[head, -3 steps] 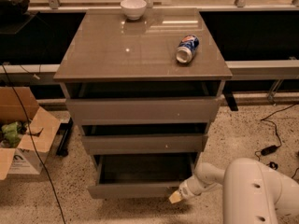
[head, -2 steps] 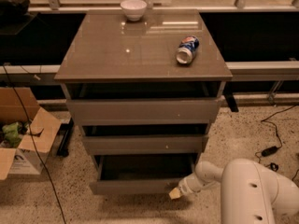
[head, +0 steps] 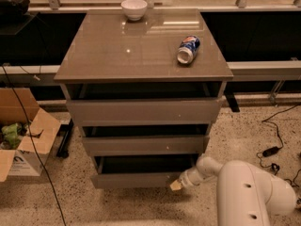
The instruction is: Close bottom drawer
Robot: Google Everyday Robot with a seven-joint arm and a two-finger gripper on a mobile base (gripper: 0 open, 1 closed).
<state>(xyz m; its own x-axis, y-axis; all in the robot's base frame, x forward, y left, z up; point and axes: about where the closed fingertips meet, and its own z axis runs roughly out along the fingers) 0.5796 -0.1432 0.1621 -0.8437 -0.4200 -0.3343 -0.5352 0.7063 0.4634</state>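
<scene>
The bottom drawer (head: 134, 179) is the lowest of three in the glossy taupe cabinet (head: 141, 55). It stands partly pulled out, with a dark gap showing above its plain grey-brown front. My gripper (head: 176, 185) is at the right end of that front, its tan tip against the drawer's lower right corner. The white arm (head: 244, 192) reaches in from the lower right. The middle drawer (head: 143, 145) and the top drawer (head: 143, 111) are also slightly out.
A white bowl (head: 134, 8) and a lying can (head: 188, 49) rest on the cabinet top. An open cardboard box (head: 21, 140) stands on the floor at left. Cables (head: 275, 147) lie on the speckled floor at right.
The bottom drawer has slid inward, with less of its box showing than before. My gripper has followed it toward the cabinet, staying on its right corner.
</scene>
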